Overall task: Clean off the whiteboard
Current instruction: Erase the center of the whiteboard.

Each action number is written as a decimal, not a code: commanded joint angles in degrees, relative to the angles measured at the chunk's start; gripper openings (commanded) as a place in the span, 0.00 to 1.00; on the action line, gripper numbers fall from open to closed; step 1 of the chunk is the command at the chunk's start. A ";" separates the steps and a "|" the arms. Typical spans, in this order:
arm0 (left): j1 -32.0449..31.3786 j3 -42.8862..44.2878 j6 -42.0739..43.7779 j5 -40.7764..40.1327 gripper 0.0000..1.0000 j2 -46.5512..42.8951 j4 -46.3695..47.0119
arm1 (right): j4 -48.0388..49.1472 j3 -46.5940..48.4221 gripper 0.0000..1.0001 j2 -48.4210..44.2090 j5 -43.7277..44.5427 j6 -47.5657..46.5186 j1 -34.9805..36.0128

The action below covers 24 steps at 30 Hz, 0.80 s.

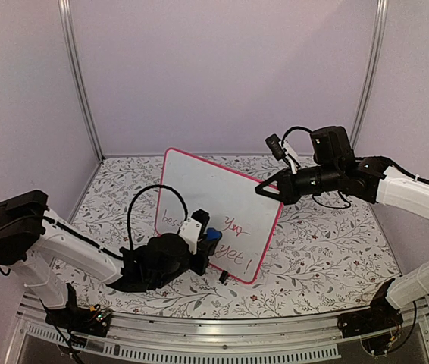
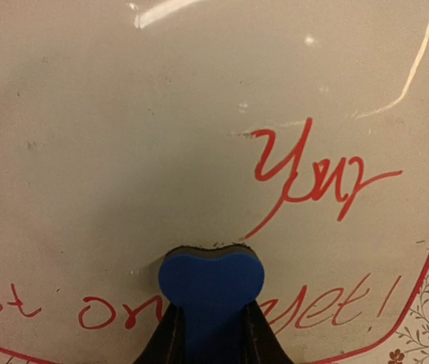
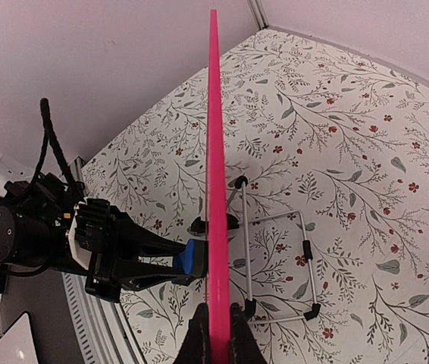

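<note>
whiteboard (image 1: pixel 222 189), a glossy white rectangle with a thin pink-red frame, stands propped mid floral-print table (image 1: pixel 336 250). left gripper (image 2: pixel 213 322) is clamped tight on one small blue eraser block (image 2: pixel 211 277), which is pressed against the board. red handwriting (image 2: pixel 313 171), roughly four words, covers the lower half, so i'd guess erasing has barely started. right gripper (image 3: pixel 218 337) is pinched shut on the board's right edge. one board, two grippers.

The whiteboard (image 1: pixel 214 189) and wire stand (image 3: pixel 244 243) block mid-table; tablecloth (image 1: pixel 328 250) lies open beyond.
</note>
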 commanded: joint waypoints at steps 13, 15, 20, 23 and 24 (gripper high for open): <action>-0.85 1.88 2.61 -0.20 0.09 1.45 -3.07 | -3.15 -0.55 0.00 1.10 -2.32 -2.95 1.24; -0.81 2.85 3.54 0.08 0.09 1.38 -2.81 | -3.26 -0.59 0.00 1.10 -2.32 -2.96 1.24; -0.81 4.79 5.32 0.02 0.09 1.32 -2.48 | -3.12 -0.58 0.00 0.84 -2.32 -2.92 1.24; -0.81 5.42 6.00 -0.32 0.09 0.98 -2.26 | -3.12 -0.68 0.00 0.83 -2.32 -2.90 1.24; -0.83 5.52 6.21 -0.43 0.09 0.83 -2.11 | -3.12 -0.66 0.00 0.83 -2.37 -2.88 1.24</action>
